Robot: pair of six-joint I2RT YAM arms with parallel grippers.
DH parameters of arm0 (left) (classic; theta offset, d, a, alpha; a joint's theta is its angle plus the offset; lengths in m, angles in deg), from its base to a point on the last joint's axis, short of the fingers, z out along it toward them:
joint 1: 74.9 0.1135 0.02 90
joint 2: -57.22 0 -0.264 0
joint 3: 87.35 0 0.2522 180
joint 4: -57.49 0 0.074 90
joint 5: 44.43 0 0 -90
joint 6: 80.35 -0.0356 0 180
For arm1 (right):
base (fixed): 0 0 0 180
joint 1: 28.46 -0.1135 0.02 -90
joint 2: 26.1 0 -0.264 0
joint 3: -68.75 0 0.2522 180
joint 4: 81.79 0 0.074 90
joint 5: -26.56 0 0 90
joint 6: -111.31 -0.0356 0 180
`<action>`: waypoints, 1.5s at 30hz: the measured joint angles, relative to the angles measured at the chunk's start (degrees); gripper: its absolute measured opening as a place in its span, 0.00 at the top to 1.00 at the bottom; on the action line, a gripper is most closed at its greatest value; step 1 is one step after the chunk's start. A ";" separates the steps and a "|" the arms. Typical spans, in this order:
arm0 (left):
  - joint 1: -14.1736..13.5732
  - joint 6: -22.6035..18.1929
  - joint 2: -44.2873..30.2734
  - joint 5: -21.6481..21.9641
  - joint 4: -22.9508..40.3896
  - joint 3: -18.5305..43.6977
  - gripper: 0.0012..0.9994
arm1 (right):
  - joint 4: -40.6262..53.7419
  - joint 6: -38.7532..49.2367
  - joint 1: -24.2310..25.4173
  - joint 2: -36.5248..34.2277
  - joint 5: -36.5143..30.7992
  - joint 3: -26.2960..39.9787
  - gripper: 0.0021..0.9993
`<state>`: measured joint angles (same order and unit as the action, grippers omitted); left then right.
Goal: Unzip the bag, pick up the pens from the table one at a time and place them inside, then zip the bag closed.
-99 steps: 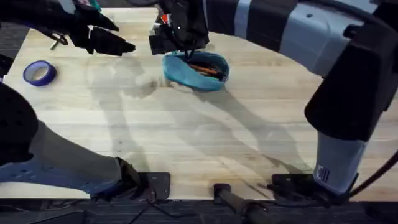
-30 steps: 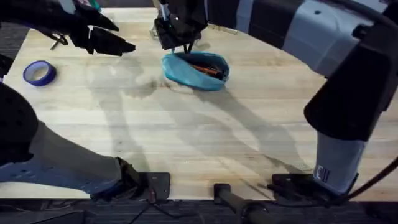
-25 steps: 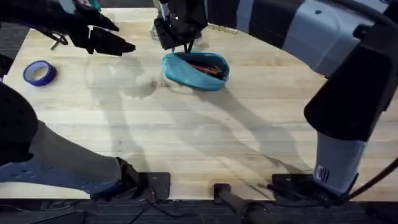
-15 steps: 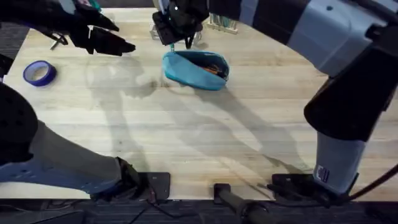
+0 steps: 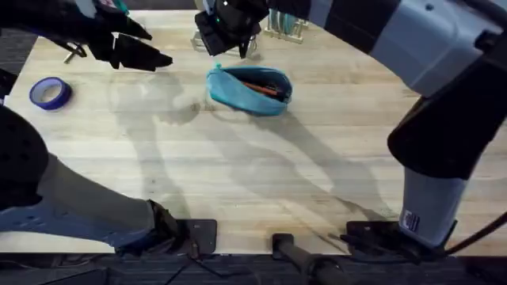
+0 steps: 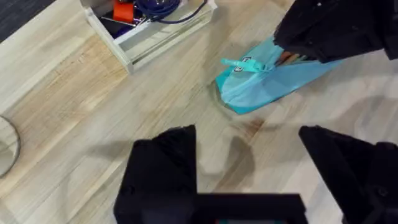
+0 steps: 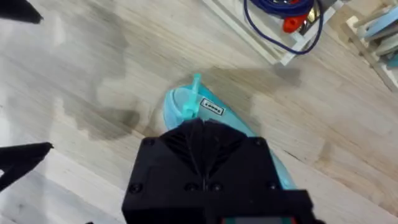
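Several pens (image 5: pixel 257 86) stowed in bag (image 5: pixel 249 89), zip undone; closing pending. L gripper (image 6: pixel 249 162) released; R gripper (image 5: pixel 226 36) shut.

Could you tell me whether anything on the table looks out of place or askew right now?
Nothing looks spilled or damaged. The bag lies on the table with its zipper open and orange pens showing inside. The right gripper hovers beside its zipper-pull end.
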<state>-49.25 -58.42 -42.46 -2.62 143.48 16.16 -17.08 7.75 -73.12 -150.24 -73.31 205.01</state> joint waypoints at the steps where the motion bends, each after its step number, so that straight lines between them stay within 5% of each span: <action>1: 0.00 0.00 0.00 0.00 0.00 0.00 0.00 | 0.17 0.22 0.00 0.00 0.00 0.00 0.97; 13: 0.00 0.00 0.00 0.00 0.02 0.00 0.00 | 0.38 7.93 0.00 -0.01 0.66 0.02 0.94; 15: 0.00 0.00 -0.02 -0.01 0.16 0.00 0.00 | 0.15 8.48 0.00 -0.02 0.68 0.02 0.74; 20: 0.00 0.00 0.00 0.00 0.22 0.00 0.00 | 0.08 9.44 0.00 0.00 0.70 0.02 0.04; 21: 0.00 0.00 0.00 0.00 0.22 0.00 0.00 | 0.06 9.41 0.00 0.00 0.72 0.02 0.01; 45: 0.00 0.00 0.00 0.00 0.21 0.00 0.00 | -4.26 9.56 5.04 -0.85 13.23 0.24 0.00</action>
<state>-49.25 -58.42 -42.46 -2.62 143.69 16.16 -21.34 17.30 -68.09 -151.09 -60.08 205.25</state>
